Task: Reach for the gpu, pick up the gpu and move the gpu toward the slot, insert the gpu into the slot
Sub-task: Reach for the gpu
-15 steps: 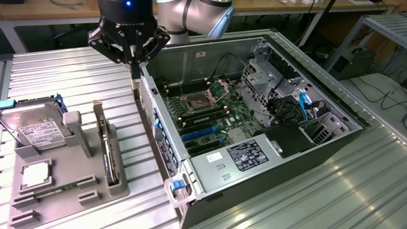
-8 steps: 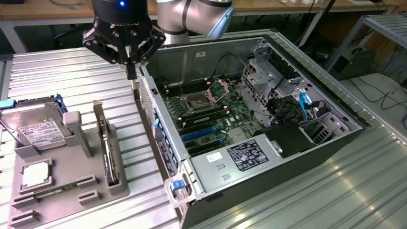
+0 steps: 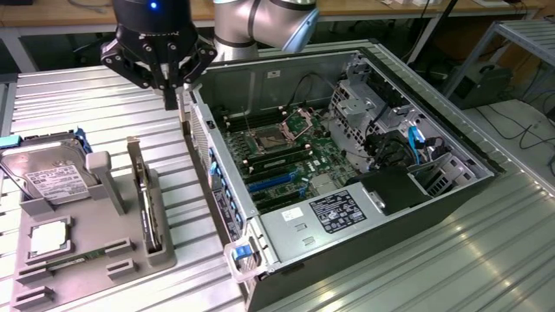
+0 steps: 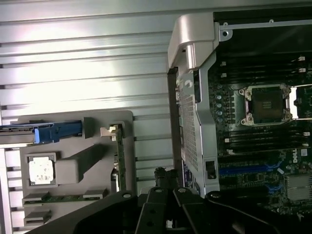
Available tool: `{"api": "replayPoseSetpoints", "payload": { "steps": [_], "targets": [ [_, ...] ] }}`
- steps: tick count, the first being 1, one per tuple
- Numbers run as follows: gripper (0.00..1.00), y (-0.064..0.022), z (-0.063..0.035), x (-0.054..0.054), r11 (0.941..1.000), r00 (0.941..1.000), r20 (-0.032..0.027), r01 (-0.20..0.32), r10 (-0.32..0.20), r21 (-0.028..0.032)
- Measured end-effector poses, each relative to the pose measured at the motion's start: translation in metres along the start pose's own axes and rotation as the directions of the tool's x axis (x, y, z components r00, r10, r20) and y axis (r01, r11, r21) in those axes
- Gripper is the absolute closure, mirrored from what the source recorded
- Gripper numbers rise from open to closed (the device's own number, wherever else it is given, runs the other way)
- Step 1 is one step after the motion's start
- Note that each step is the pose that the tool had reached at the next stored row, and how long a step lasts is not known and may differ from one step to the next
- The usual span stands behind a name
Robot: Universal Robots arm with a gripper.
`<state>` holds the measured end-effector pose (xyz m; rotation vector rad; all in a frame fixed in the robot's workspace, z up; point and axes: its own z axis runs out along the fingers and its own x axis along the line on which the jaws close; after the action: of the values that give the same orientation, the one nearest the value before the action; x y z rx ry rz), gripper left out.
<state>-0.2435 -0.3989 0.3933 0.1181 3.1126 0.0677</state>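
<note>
Well apart: gpu (image 3: 145,195) upright in gray holder (image 3: 87,257); tool (image 3: 173,97) narrow, empty, above computer case (image 3: 295,266) edge.

Black gripper (image 3: 171,101) on the silver-grey arm (image 3: 260,23), high up, pointed straight down, fingers together.

Motherboard (image 4: 243,165): white lettering near one edge appears to read DELL. Hard drive (image 3: 48,174): white label, print not legible. Grey cover inside the computer case (image 3: 286,224): black label (image 3: 338,211), white print, not legible.
</note>
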Motion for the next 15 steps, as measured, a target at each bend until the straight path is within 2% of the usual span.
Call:
{"api": "replayPoseSetpoints", "payload": {
  "steps": [9,15],
  "targets": [
    [0.89,-0.0011,-0.0004,0.014,1.0,1.0,-0.0002,0.002,-0.002,0.0],
    [0.89,-0.0018,-0.0006,0.023,0.9997,0.9997,-0.0013,0.026,-0.026,-0.0006]
  ]
}}
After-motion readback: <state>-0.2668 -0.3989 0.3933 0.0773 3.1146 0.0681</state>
